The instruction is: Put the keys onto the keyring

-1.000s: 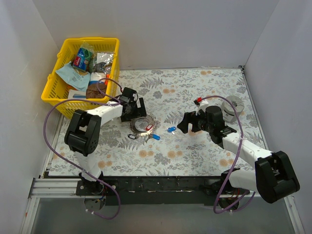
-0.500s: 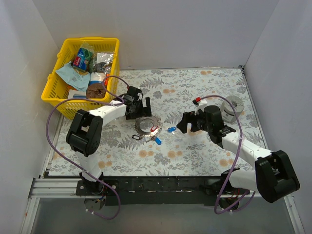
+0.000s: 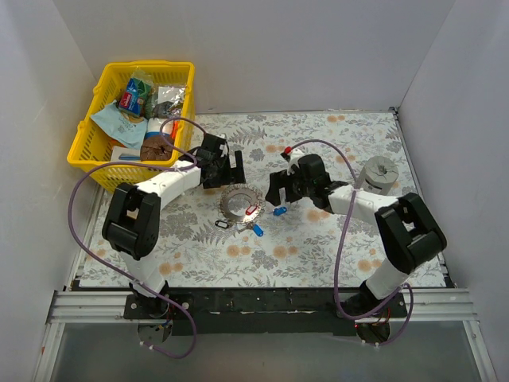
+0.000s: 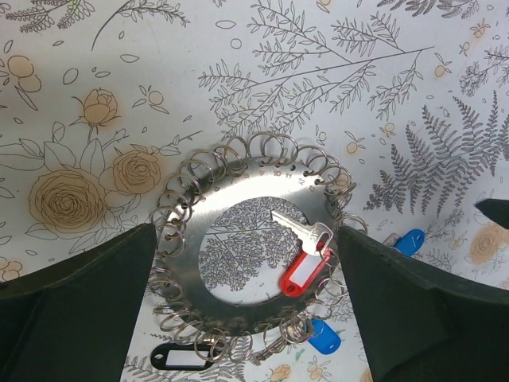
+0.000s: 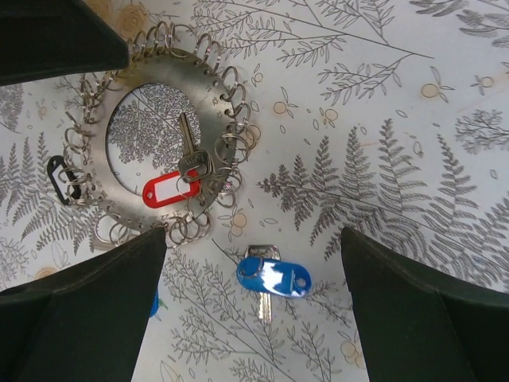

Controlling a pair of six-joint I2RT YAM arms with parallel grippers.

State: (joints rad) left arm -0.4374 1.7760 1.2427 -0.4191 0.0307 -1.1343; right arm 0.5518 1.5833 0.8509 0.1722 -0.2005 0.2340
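Swung leftward over the past second from beside the squat grey metal cylinder (image 3: 378, 173), with the right gripper (image 3: 281, 193) now hanging over a blue-tagged key (image 5: 273, 278) on the floral cloth (image 3: 294, 255), jaws spread wide, holding nothing. Nudged slightly rightward as well: the keyring (image 4: 238, 181), flat at mid-table, just left of that key. Poised over its far edge, the left gripper (image 3: 228, 177), likewise gaping fully and empty. Across the ring's right side, a silver key with a red plastic tag (image 4: 305, 272), blade lying over the hole. Touching its near edge, a second blue tag (image 4: 323, 335) and a slim black tag (image 4: 178, 358). Thin, mirror-bright metal disc, drilled round the rim, fringed with small wire split rings (image 4: 262, 145). At far left, well apart, a yellow plastic basket (image 3: 83, 147) crammed with packets. Plain white walls (image 3: 278, 56) on three sides.
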